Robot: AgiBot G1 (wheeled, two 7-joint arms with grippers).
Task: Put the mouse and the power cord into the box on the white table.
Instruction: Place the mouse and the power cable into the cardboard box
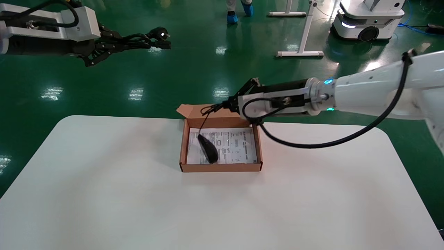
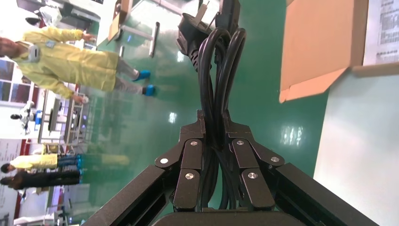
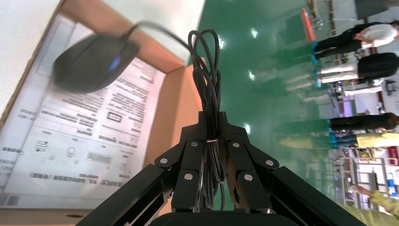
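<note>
Floor: shiny green floor (image 1: 194, 69) lay behind everything, with a white rolling robot (image 1: 367, 19) far back on the right.
Table: the white table (image 1: 104, 194) filled the front of the head view.
Box: the box (image 1: 220, 168) sat open near the far edge of the table, lid flap (image 1: 189, 111) up at the back, a white printed sheet (image 1: 236, 147) on its bottom.
Mouse: the mouse (image 1: 207, 148) was over the sheet inside the box, hanging by its thin cable (image 1: 204, 123); I could not tell if it touched the bottom.
Right gripper: the right gripper (image 3: 211, 141) was above the back of the box, its fingers pinched tight on the looped thin cable.
Power cord: the power cord (image 1: 145, 40) was up in the air, far left of the box, beyond the table and over the floor.
Left gripper: the left gripper (image 2: 214, 136) was squeezed tight around the power cord, with the plug (image 2: 195, 33) sticking out past the fingers.
</note>
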